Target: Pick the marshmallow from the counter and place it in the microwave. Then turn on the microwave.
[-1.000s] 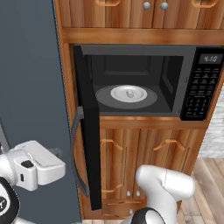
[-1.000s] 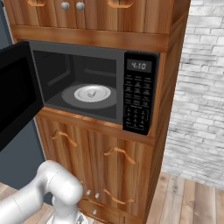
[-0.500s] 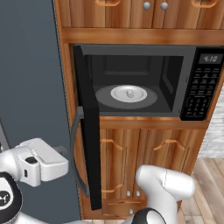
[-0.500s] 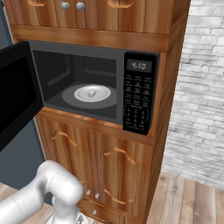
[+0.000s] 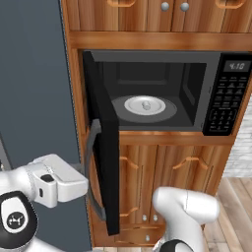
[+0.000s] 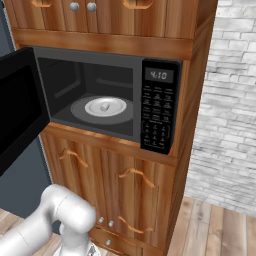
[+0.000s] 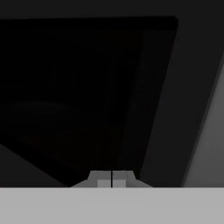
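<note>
At the far left of the left base view, the white arm's hand section is seen pressed in just beside the outer face of the large black microwave door [image 5: 106, 147], nearer the door's grey vertical handle [image 5: 91, 162] than a second ago, while the door itself has swung slightly toward closed. In the hand view the gripper [image 7: 112, 179] is shown with its jaws fully shut and nothing between them, pointed at the dark window of that door. Further right, inside the open cavity of the black built-in microwave [image 5: 162, 93], the tiny whitish marshmallow [image 5: 146, 105] is found resting on the round pale dish [image 5: 145, 106] at the centre of the turntable, as before. The placing step is therefore judged complete, and the hand's shift toward the door is read as the start of a push to swing it closed. At the right, the keypad with its digital display [image 6: 159, 112] is left untouched; the microwave is judged not yet switched on.
</note>
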Controlling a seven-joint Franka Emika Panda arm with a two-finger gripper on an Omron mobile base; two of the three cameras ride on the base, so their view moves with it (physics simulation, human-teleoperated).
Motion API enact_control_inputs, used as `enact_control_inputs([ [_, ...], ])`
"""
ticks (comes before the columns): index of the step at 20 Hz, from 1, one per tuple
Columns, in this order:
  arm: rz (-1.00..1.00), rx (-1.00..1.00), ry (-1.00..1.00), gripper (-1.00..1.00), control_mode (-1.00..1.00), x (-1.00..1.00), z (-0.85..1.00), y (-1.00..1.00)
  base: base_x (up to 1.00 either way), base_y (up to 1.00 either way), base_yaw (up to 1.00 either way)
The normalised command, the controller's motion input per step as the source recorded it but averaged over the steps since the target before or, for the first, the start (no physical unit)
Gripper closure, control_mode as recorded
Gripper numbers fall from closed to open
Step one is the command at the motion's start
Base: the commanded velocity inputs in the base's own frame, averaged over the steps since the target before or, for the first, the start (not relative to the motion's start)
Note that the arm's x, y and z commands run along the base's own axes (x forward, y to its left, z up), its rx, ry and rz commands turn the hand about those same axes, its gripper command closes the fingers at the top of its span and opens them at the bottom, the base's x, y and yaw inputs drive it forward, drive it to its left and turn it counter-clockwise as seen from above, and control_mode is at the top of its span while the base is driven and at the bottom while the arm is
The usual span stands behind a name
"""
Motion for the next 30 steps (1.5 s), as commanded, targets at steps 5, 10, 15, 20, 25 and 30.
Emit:
enact_control_inputs([
  [5, 0.0, -0.01, 0.0, 1.0, -1.0, 0.0, 0.0, -0.24, 0.0, 0.0, 0.0],
  [10, 0.0, 0.0, 0.0, 1.0, -1.0, 0.0, 0.0, -0.22, 0.0, 0.0, 0.0],
  [15, 0.01, 0.0, 0.0, 1.0, -1.0, 0.0, 0.0, -0.22, 0.0, 0.0, 0.0],
  [20, 0.0, 0.0, 0.0, 1.0, -1.0, 0.01, 0.02, -0.25, 0.0, 0.0, 0.0],
  [25, 0.0, 0.0, 0.0, 1.0, -1.0, 0.0, 0.0, -0.24, 0.0, 0.0, 0.0],
  [30, 0.01, 0.0, 0.0, 1.0, -1.0, 0.0, 0.0, -0.23, 0.0, 0.0, 0.0],
])
